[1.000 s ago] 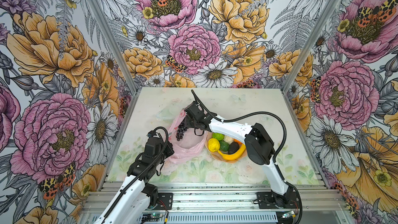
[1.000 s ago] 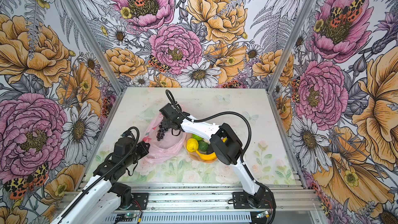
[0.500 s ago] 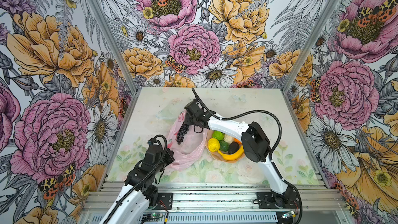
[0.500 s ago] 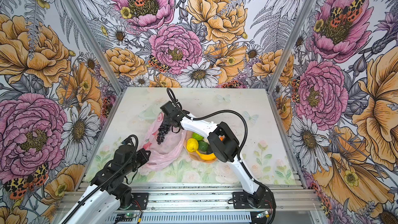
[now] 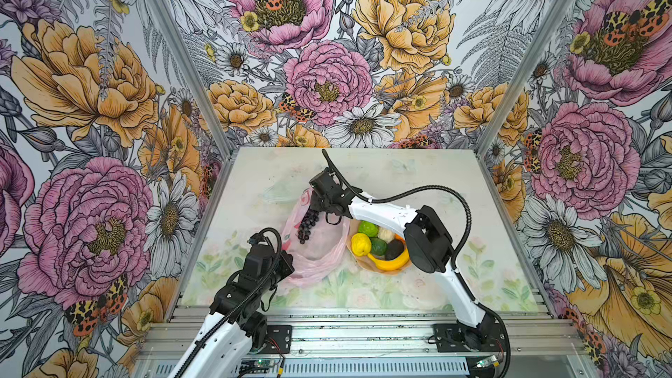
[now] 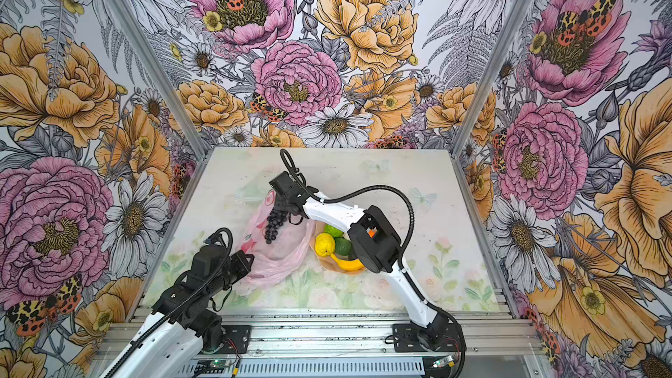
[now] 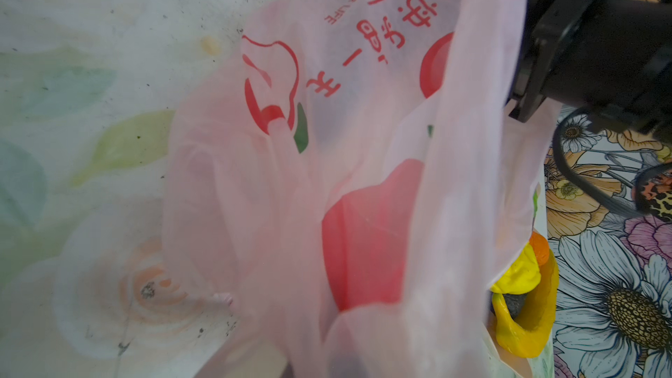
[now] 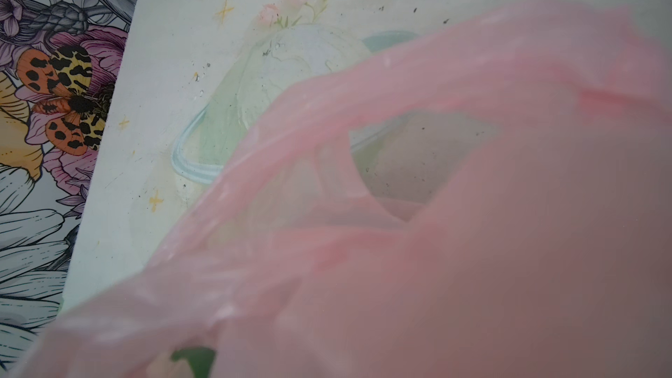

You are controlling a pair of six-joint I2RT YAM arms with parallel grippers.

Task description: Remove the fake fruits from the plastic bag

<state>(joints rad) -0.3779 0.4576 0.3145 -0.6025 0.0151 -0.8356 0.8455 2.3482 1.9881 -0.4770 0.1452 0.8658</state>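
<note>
Right gripper (image 5: 315, 209) extended, pinching grape bunch (image 5: 307, 229) inside plastic bag (image 5: 320, 252) | left gripper (image 5: 289, 265) low, clamped on its edge

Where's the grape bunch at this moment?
In both top views the grape bunch hangs from the right claw inside the plastic bag, left of the fruit-filled dish.

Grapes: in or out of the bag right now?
In: the grape bunch hangs from the right gripper, inside the plastic bag.
</note>
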